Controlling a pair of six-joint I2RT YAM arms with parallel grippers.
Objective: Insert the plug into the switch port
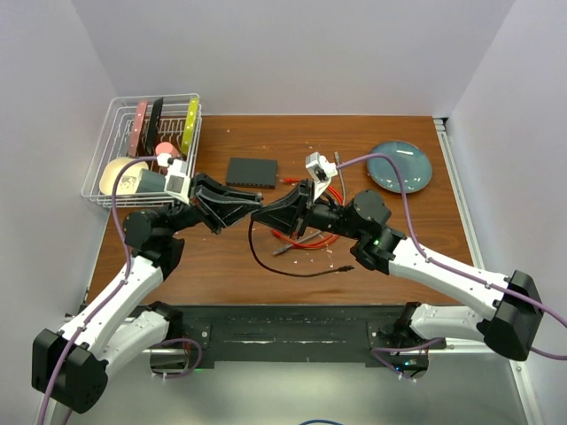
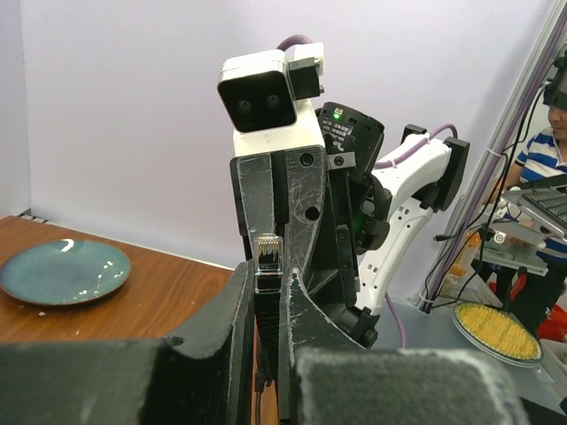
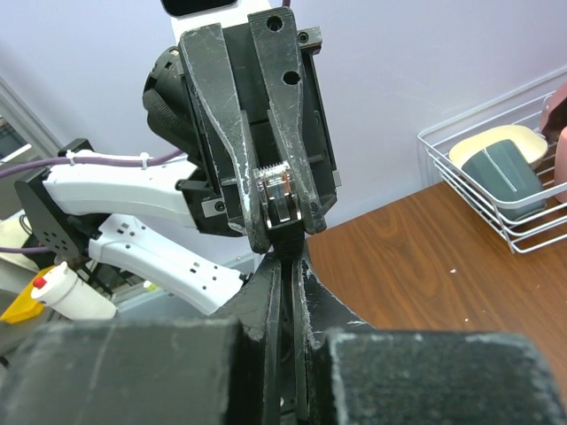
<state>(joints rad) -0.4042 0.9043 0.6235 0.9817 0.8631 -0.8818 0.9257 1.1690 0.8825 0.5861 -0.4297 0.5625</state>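
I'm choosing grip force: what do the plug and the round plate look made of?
The plug looks like clear hard plastic: you see through it, with fine contact ridges at its end. The plate looks like glazed ceramic, blue-grey with a soft sheen, though coated plastic can't be excluded.

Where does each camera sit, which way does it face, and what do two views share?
Top external: fixed above and behind the arms, looking down on the table; both arms show, bases at the bottom.
Left wrist: on the left arm, facing the right pincer and the blue plate; own fingers at the bottom.
Right wrist: on the right arm, facing the left pincer and the wire rack; own fingers at the bottom.
Shared: both wrist views show the clear plug.
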